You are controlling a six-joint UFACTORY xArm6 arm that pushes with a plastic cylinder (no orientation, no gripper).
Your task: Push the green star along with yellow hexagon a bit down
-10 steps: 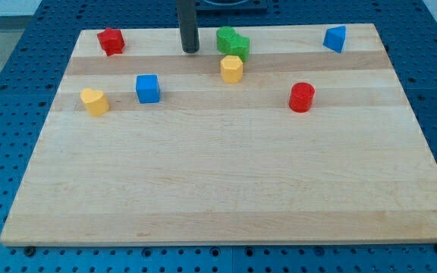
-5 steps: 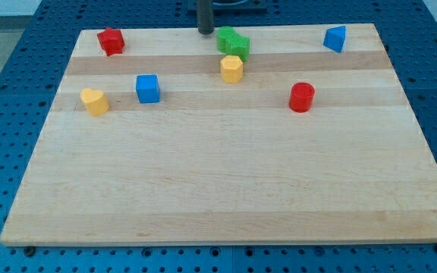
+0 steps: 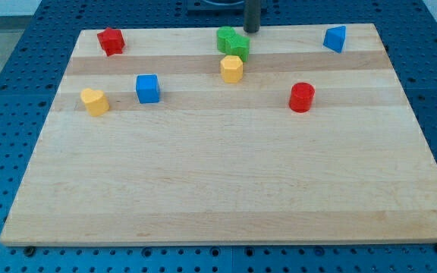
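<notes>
The green star (image 3: 232,41) lies near the board's top edge, at the middle. The yellow hexagon (image 3: 232,68) sits just below it, almost touching. My tip (image 3: 252,30) is at the board's top edge, just above and to the right of the green star, a small gap away from it. Only the rod's lower part shows.
A red block (image 3: 111,40) lies at the top left and a blue block (image 3: 335,38) at the top right. A blue cube (image 3: 148,88) and a yellow block (image 3: 94,101) lie at the left. A red cylinder (image 3: 302,97) is at the right. The wooden board (image 3: 226,182) rests on a blue pegboard.
My tip has moved right along the board's top edge, from the green star's left side to its upper right. No block has moved.
</notes>
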